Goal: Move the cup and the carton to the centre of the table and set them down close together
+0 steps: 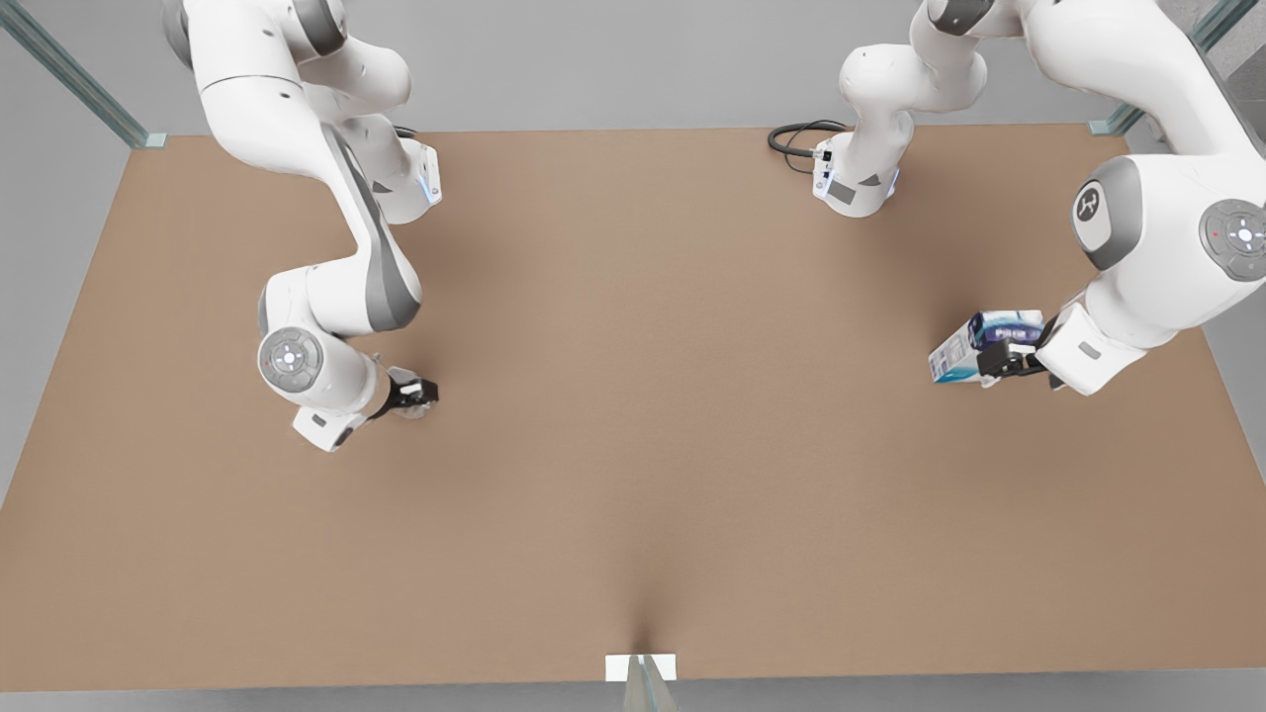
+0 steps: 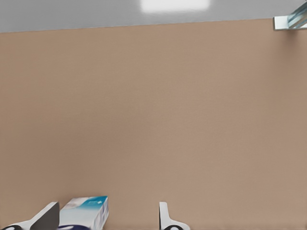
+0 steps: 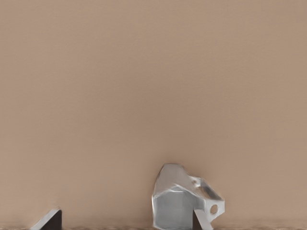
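Low at the front view's right, left gripper [image 1: 992, 365] reaching in over the table [image 1: 633, 415] from that side's edge, with the carton [image 1: 957, 352] right at its tip. Seen from the left wrist view, fingers [image 2: 47, 216] spread wider than the box: carton [image 2: 84, 210] lying between them, close against one pad, bare tabletop separating it from the other, so not pinched. Shows a white side with teal-blue marks and a dark top panel; looks tilted in the front view, though cannot tell whether resting flat on the surface or lifted. Low at the front view's left, right gripper [image 1: 419, 395] pointing toward the middle of the table, tip near the surface. In the right wrist view, the cup [image 3: 176, 200] sits on the table between that gripper's fingers [image 3: 48, 221], silvery and faceted, its small pierced tab turned outward; one fingertip just in front of the cup's lower edge, the other well apart across open tabletop, so spread rather than pressed together. Cup and carton well apart, each toward an opposite end of the table, with the plain brown centre between them. At the far edge, both arm bases standing on the table, a black cable [image 1: 794, 137] looped beside one.
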Robot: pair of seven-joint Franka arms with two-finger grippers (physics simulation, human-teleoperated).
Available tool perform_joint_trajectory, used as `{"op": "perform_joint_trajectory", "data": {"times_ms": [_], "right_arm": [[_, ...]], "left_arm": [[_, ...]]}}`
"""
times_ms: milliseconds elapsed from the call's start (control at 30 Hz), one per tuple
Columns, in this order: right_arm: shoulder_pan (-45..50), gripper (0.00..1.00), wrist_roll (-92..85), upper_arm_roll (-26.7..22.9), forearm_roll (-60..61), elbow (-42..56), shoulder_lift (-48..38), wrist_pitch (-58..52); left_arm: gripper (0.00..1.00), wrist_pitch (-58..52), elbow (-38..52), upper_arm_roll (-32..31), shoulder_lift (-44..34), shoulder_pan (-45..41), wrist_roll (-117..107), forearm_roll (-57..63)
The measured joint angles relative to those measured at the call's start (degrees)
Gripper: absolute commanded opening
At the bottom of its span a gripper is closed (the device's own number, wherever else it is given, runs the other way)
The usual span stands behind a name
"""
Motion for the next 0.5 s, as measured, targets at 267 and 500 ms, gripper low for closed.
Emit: {"op": "perform_joint_trajectory", "data": {"times_ms": [267,500], "right_arm": [[1.21,1.0,7.34,0.27,0.0,-6.7,3.31,5.22],[1.59,1.0,8.76,0.27,-0.06,-11.91,3.08,9.73]], "left_arm": [[1.0,-0.26,-0.26,0.35,0.79,-0.01,0.0,-0.06],[1.0,-0.99,-0.35,0.35,0.71,0.0,0.09,-0.06]]}}
